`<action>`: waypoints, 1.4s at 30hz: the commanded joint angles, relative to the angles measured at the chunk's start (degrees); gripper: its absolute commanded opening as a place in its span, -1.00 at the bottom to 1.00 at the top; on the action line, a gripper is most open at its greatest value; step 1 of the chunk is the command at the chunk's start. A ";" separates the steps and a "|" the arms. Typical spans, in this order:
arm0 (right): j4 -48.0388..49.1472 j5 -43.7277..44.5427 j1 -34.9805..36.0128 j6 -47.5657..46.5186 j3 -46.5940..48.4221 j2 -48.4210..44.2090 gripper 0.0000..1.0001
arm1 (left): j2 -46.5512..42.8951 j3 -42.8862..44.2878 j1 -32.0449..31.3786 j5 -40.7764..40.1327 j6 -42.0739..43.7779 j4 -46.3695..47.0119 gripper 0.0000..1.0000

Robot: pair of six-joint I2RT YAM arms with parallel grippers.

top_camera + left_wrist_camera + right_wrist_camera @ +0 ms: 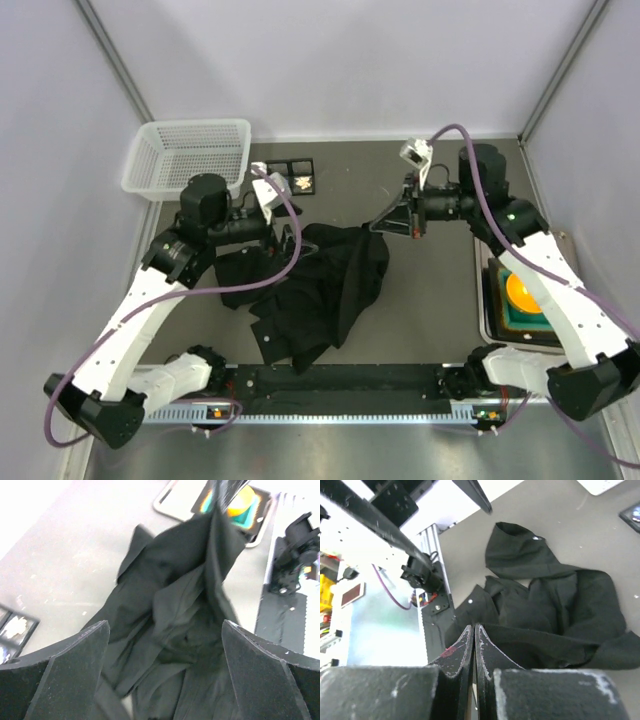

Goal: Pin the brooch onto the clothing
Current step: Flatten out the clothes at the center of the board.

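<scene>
From where I stand, the black long-sleeved shirt (330, 290) lies crumpled in the middle of the grey table (420, 320). One edge of it is drawn up into a peak toward the upper right of the heap. The right claw (378, 228) makes that peak: its fingers are closed almost flat together on a thin fold of cloth. I take this as tensioning the fabric so that a smooth patch faces up.

The left claw (165, 630) hangs just above the heap's upper left. Its jaws are spread wide and hold nothing, probably ready to take a second hold or to fetch the pin.

The small gold-coloured brooch (302, 181) sits apart from the shirt in a shallow black sectioned tray (285, 170) at top centre of the overhead view, beside a white plastic mesh basket (190, 155). To my eye no pinning has begun, as the shirt looks too bunched to take it.
</scene>
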 commanded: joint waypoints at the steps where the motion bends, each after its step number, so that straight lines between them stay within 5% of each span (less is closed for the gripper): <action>1: 9.97 1.22 5.15 7.76 5.95 3.78 -1.00 | 2.97 -0.01 -4.64 1.66 -11.92 13.27 0.97; 11: 10.85 2.89 14.47 7.59 15.97 12.57 -1.00 | 7.28 -2.73 -8.95 -2.46 -17.04 15.93 0.81; 13: 10.85 3.07 15.35 7.41 19.22 14.59 -1.00 | 6.32 -2.73 -8.52 -8.07 -14.84 10.25 0.48; 14: 10.85 3.41 15.71 7.15 20.27 15.20 -1.00 | 5.79 -2.30 -8.16 -10.71 -14.66 8.20 0.03; 16: 10.85 4.99 16.50 7.06 22.74 16.70 -1.00 | 3.00 -2.47 -2.93 -11.10 -12.65 4.33 -0.52; 17: 10.85 6.48 16.59 7.06 23.35 17.23 -1.00 | 2.02 -2.82 -0.10 -9.52 -12.29 0.57 -1.00; 19: 10.93 6.84 16.76 7.32 25.20 18.72 -0.82 | -0.96 -2.91 8.92 -4.35 -7.83 -4.01 -1.00; 21: 10.24 8.07 16.68 7.24 25.82 19.25 -0.17 | -2.12 -2.03 13.26 -4.84 2.15 -14.03 -1.00; 22: 9.71 8.51 16.50 6.63 25.65 19.34 0.42 | -2.73 -1.24 16.68 -7.20 6.04 -17.88 -1.00; 25: 6.46 8.87 14.31 4.08 23.72 19.43 0.97 | -2.91 -2.19 22.22 -13.35 19.94 -28.37 -1.00; 30: 0.94 9.56 10.35 -5.22 16.42 22.32 0.98 | -4.14 -11.84 27.69 -31.90 30.94 -27.42 -1.00; 34: -2.33 13.08 10.17 -13.22 15.27 29.96 0.98 | -3.36 -16.08 28.84 -35.51 32.89 -25.04 -1.00; 42: -4.27 15.63 10.26 -16.67 27.74 50.00 0.87 | 6.31 -17.15 32.09 -36.93 34.12 -25.57 -1.00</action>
